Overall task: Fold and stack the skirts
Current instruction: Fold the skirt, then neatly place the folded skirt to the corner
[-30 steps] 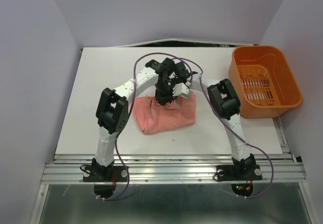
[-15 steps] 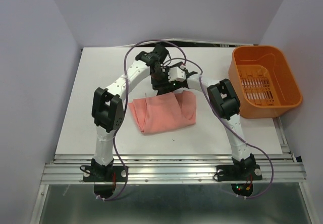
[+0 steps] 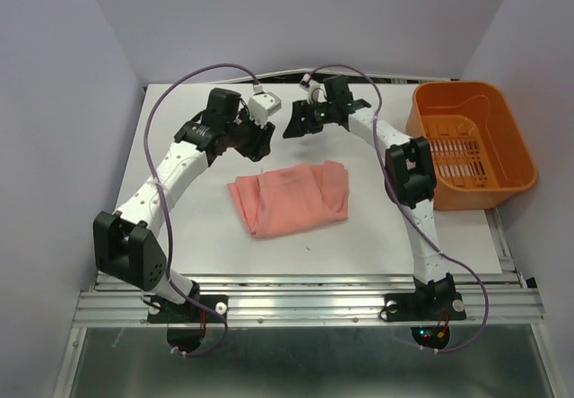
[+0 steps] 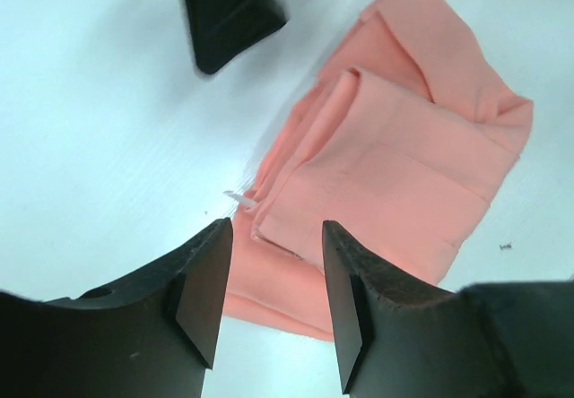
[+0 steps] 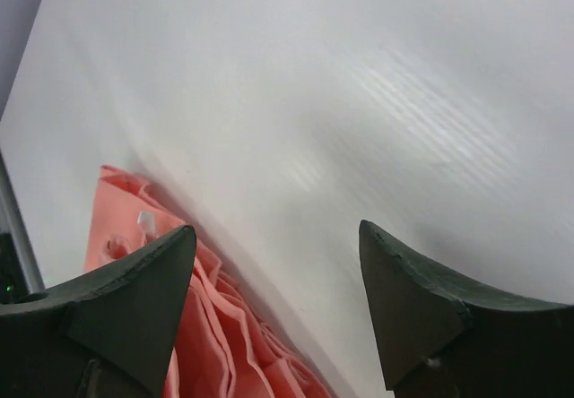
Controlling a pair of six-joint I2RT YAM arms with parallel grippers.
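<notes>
A pink skirt [image 3: 289, 199] lies folded in the middle of the white table [image 3: 179, 174]. It is a flat bundle with a few layers on top of each other. Nothing is holding it.

The left gripper [image 3: 254, 140] hangs above the table, just behind the far left side of the skirt. It is not touching the skirt. In the left wrist view the left gripper [image 4: 275, 228] has its two black fingers [image 4: 202, 299] partly apart, with nothing between them. Under it you can see the skirt [image 4: 395, 174] with its folds. A small white tag [image 4: 238, 198] sticks out at the edge of the cloth.

The right gripper [image 3: 294, 125] is up near the back of the table, close to the left gripper and behind the skirt. In the right wrist view the right gripper [image 5: 276, 229] is open wide and holds nothing. Between its fingers [image 5: 421, 299] there is mostly bare white table. The pink cloth [image 5: 206, 326] shows low down on the left, with wavy layered edges.

An orange basket [image 3: 453, 87] sits at the right side of the table, well apart from the skirt.
</notes>
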